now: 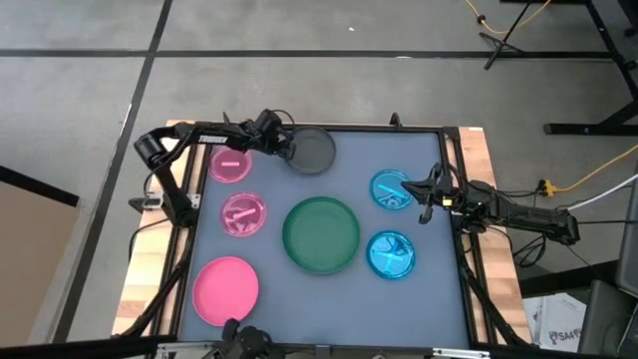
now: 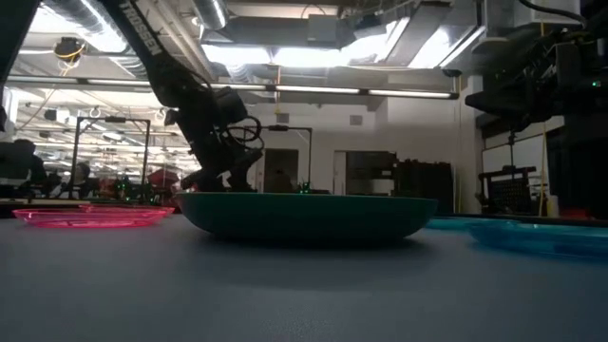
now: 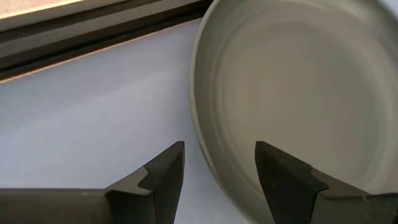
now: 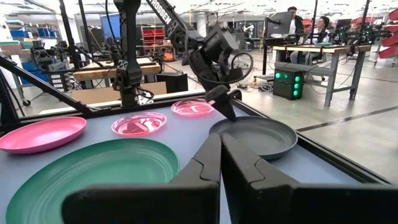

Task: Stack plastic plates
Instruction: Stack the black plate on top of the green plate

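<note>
The left tool point(image 1: 290, 152) sits at the far edge of the bench point(image 1: 299, 289), its 2 fingers point(image 3: 163, 174) spread and straddling the near rim of the grey plate point(image 1: 313, 150), 1 finger outside the rim and 1 over the bowl; whether they touch the rim cannot be told. The right tool point(image 1: 424, 194) hovers at the bench's right side, just beside the farther small blue plate point(image 1: 390, 189), its fingers pressed together with nothing between them.

All 7 plates lie apart, none stacked. The large dark green plate point(image 1: 321, 234) is in the middle. The 2nd small blue plate point(image 1: 392, 253) lies nearer the front on the right. On the left, the 2 small translucent pink plates point(image 1: 231, 165) point(image 1: 243, 214) lie 1 behind the other, and the medium pink plate point(image 1: 225, 290) rests at the front left corner.
</note>
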`<state>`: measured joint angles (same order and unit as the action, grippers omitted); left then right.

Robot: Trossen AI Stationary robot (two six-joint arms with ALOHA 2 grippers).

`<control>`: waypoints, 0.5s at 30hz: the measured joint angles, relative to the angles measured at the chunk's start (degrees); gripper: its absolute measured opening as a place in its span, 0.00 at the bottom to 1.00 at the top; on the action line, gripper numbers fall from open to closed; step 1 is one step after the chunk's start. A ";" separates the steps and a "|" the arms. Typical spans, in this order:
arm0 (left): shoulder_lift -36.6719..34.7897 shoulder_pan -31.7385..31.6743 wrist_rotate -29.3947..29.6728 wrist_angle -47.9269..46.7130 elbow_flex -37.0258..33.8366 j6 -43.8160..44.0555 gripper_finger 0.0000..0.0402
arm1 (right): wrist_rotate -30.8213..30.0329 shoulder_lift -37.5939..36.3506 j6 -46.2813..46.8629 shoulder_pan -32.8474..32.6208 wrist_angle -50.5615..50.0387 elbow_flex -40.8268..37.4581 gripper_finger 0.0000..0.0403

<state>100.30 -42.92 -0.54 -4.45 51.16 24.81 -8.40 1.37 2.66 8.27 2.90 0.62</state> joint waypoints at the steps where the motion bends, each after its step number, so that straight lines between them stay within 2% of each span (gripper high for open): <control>1: 0.29 -0.01 0.12 -0.08 0.00 -0.22 0.47 | 0.00 0.00 0.00 0.00 0.00 0.00 0.01; 8: 2.54 0.10 0.30 0.79 0.00 -2.16 0.45 | 0.01 0.00 0.00 0.00 0.04 0.00 0.01; 15: 3.25 0.71 0.71 2.19 0.02 -4.45 0.27 | -0.04 0.00 -0.04 0.01 0.06 0.00 0.01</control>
<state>103.55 -42.21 0.18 -2.26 51.18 20.35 -8.45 1.37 2.61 8.28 2.95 0.62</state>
